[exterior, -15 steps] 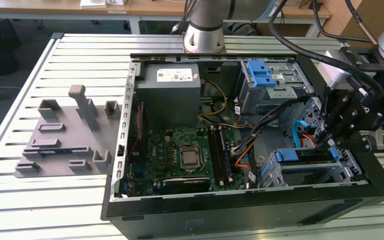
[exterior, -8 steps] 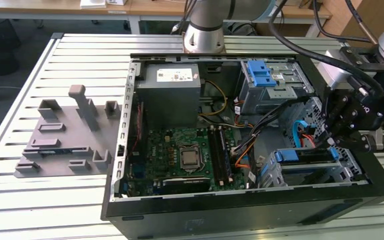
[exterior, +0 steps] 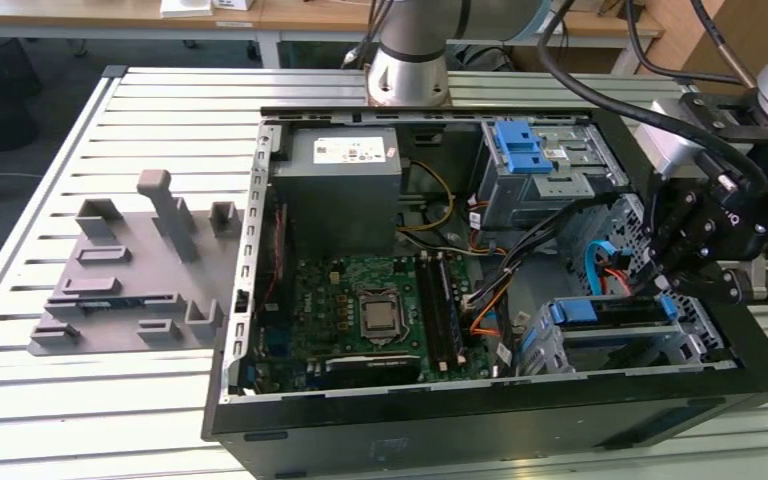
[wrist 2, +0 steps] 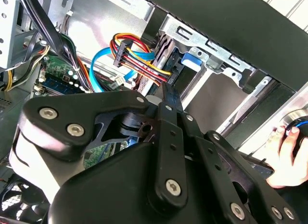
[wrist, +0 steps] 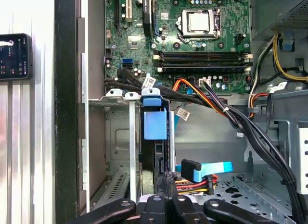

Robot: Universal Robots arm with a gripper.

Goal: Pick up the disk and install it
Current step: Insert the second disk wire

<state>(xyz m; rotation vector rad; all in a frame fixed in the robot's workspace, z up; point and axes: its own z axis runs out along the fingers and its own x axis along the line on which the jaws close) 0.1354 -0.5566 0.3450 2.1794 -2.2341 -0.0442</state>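
Gripper hanging over the PC case's drive-bay corner at the exterior view's right, black linkage pointing down into the chassis. Fingers pressed together in both wrist views, tips closed w/ nothing visibly pinched between them. Arm's silver base column standing behind the case; black hoses looping across to the wrist.

Case lying open on a slatted white metal table; grey moulded fixture on the slats at the exterior view's left. Desks and floor beyond. A hand on a mouse, outside the case.

Inside: grey PSU box, green motherboard, silver cage w/ blue latch.

Disk seated edge-up in the lower bay, blue bracket showing, just below and beside the fingertips; contact not discernible.
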